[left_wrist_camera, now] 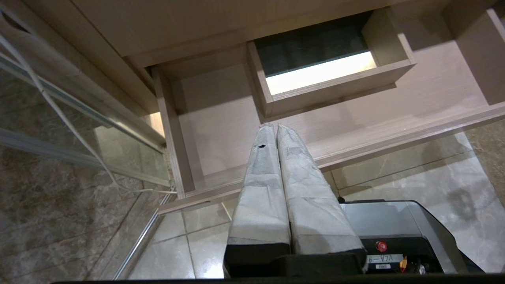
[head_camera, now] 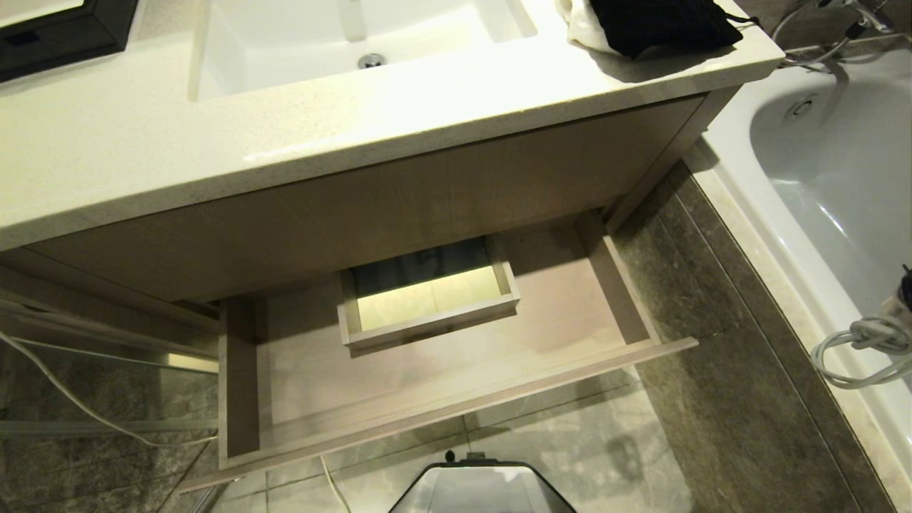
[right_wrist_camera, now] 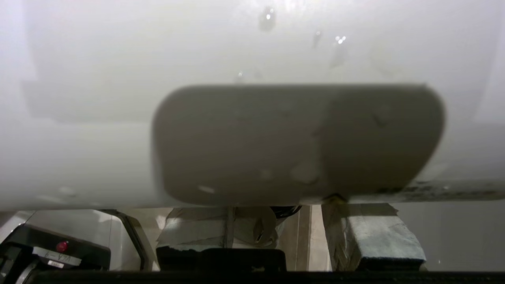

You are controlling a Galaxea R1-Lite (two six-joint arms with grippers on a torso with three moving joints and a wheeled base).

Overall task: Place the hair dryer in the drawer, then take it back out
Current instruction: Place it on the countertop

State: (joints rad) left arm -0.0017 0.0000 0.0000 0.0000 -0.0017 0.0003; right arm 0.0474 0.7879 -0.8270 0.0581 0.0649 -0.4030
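**Left.** The left gripper (left_wrist_camera: 275, 127) hangs above the front edge of the drawer (head_camera: 239, 377), its two padded fingers (left_wrist_camera: 260, 185) pressed together with nothing between them. It does not show in the head view. A thin white cable (head_camera: 71, 399) trails over the dark floor tiles beside the vanity.

**Centre.** The pale stone countertop (head_camera: 107, 142) carries a white sink basin (head_camera: 285, 43). Below it, the drawer stands pulled fully out. Its light wood-grain floor is bare apart from the rectangular boxed cutout (head_camera: 427, 320) at the back middle. The robot's base (head_camera: 481, 488) sits on the floor just before the drawer front.

**Right.** A black pouch (head_camera: 655, 25) lies on white cloth at the counter's far right corner. Beyond the vanity is the white bathtub (head_camera: 841, 178). The hair dryer (right_wrist_camera: 296, 142) is outside the drawer, over by the tub. In the right wrist view its barrel lies crosswise, close before the camera, against the white tub wall. The right gripper (right_wrist_camera: 300, 209) appears clenched on it, one finger (right_wrist_camera: 371, 232) on either side, though the contact itself is hidden behind the barrel. In the head view only the bundled white cord (head_camera: 855, 349) shows, dangling at the tub rim.
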